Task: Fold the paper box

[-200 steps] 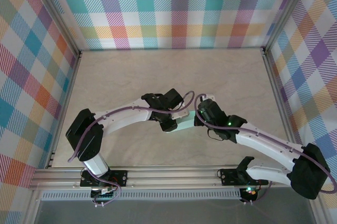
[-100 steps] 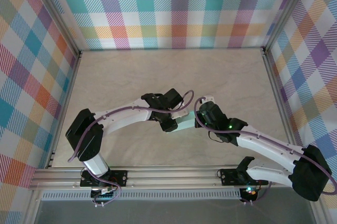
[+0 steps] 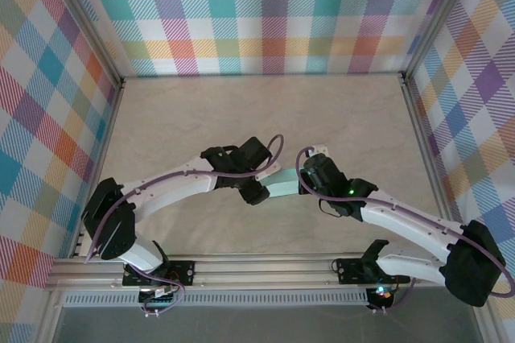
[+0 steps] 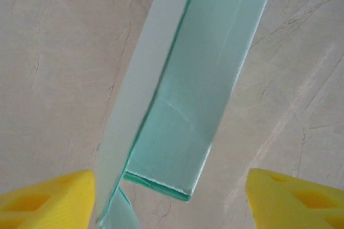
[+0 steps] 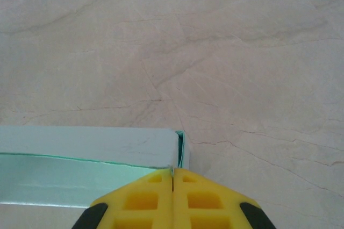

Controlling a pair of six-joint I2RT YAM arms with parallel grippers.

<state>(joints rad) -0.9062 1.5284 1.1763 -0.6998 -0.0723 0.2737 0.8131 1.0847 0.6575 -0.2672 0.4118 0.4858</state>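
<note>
From the top external view, the paper box (image 3: 282, 184) sits a little near of the middle of the pale marbled bench (image 3: 241, 109), in the gap between the two arms. The left gripper (image 3: 259, 186) reaches in from the left to the box's left end, and the right gripper (image 3: 304, 180) meets its right end from the other side. Walls of bright checked cloth (image 3: 265, 13) close the bench in on three sides.

From the left wrist view, the left gripper (image 4: 171, 186) has its jaws spread wide. One yellow finger (image 4: 48, 202) sits in the lower left corner and the other in the lower right. The paper box (image 4: 199, 94) runs as a long mint strip from between them up to the top edge. Its darker green panel faces the camera and a paler panel runs along its left side. The pale panel passes just beside the left-hand finger; the right-hand finger stands well apart from the card. The bench (image 4: 54, 51) shows on both sides.

From the right wrist view, the right gripper (image 5: 173, 178) has its jaws pressed together, with no gap between the yellow fingertips (image 5: 145, 199). They pinch the end edge of the paper box (image 5: 86, 159), which stretches away to the left along the bottom. The veined bench (image 5: 215, 51) spreads beyond.
</note>
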